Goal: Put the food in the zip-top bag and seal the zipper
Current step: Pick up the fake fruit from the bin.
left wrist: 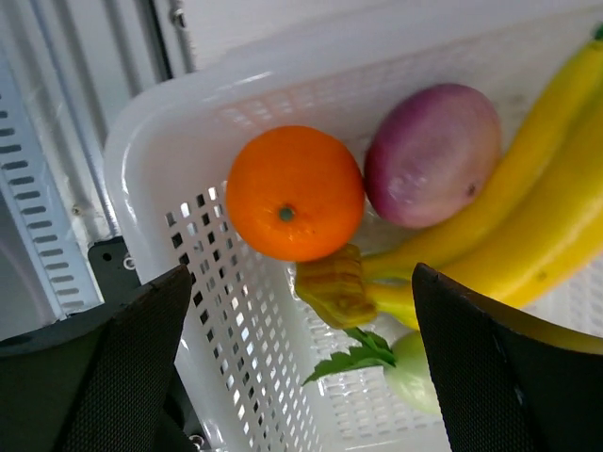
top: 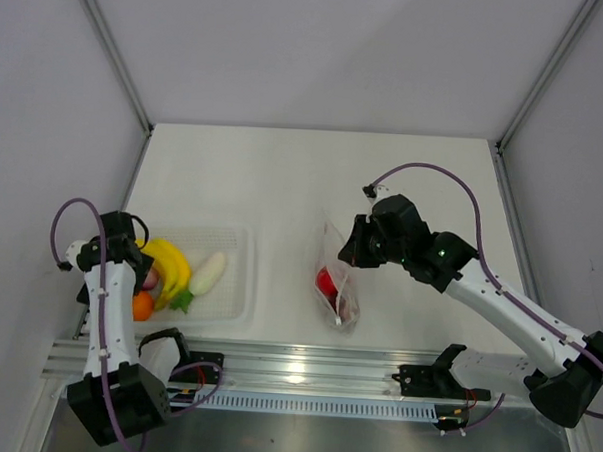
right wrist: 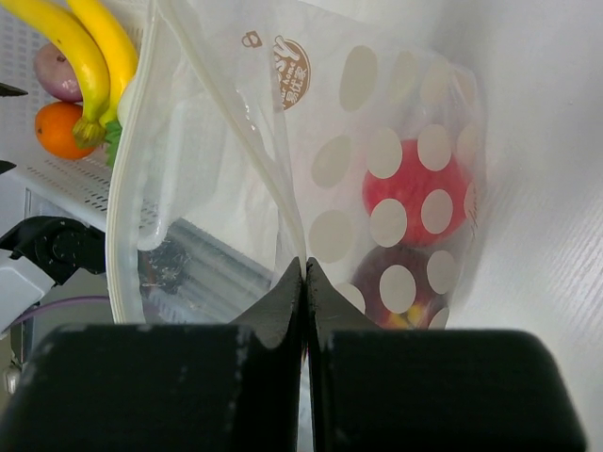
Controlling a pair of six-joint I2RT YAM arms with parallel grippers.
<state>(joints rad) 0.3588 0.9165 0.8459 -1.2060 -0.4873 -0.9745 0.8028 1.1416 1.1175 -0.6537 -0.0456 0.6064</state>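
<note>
Zip-top bag (right wrist: 311, 122) is pinched in the right gripper (right wrist: 304, 270), jaws fully closed on a fold of its film by the mouth strip. Red apple (right wrist: 415, 193) and dark round fruit (right wrist: 367, 273) sit inside the bag, below the jaw tips. Left gripper (left wrist: 306, 348) has jaws wide apart, holding nothing. Orange (left wrist: 294, 192), purple fruit (left wrist: 431, 155) and bananas (left wrist: 528, 217) lie in the tray (left wrist: 236, 358) just beyond them.

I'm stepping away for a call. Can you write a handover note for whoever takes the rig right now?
The left gripper is open over the tray, holding nothing.
The right gripper is shut on the mouth edge of the bag.
Done: the apple and a dark red piece are in the bag.
To do: the orange, purple fruit, bananas and radish lie in the tray; the bag is unsealed.
</note>
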